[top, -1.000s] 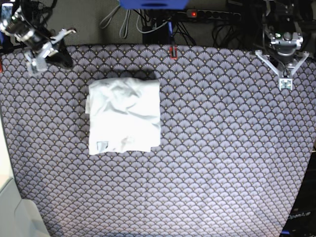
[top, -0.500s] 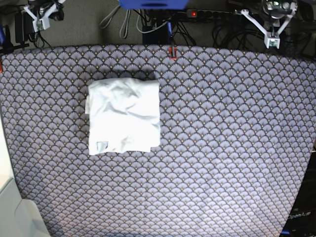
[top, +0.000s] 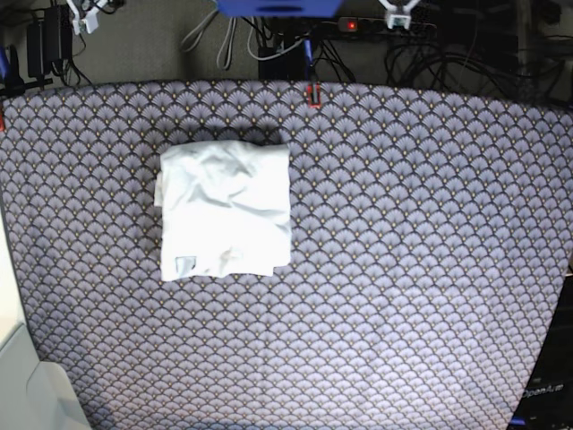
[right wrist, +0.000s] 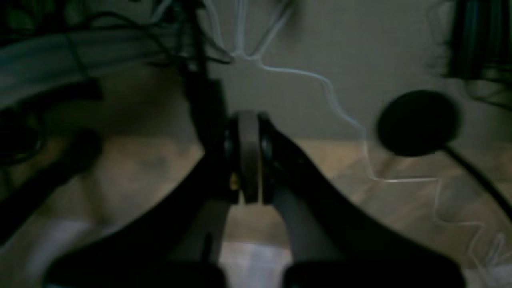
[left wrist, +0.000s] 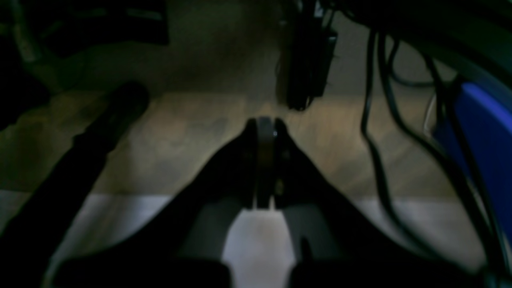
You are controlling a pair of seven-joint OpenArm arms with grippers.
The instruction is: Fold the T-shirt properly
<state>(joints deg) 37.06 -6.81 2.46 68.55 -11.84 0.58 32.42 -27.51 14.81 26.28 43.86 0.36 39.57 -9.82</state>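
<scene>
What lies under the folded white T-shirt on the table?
The plain white folded T-shirt lies flat on the purple scallop-patterned tablecloth, which shows all around it. Whatever is directly beneath the shirt is covered by the fabric and cannot be seen.

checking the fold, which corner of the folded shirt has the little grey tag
The T-shirt shows its grey tag at the corner nearest the camera on the base view's left; the other three corners are plain white.

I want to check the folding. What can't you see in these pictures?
- T-shirt: its underside and inner layers, hidden by the top fold in the base view.
- Grey tag: too small to read.
- Left gripper and right gripper: wrist views dark and blurred; base view cuts them off at its top edge.
</scene>
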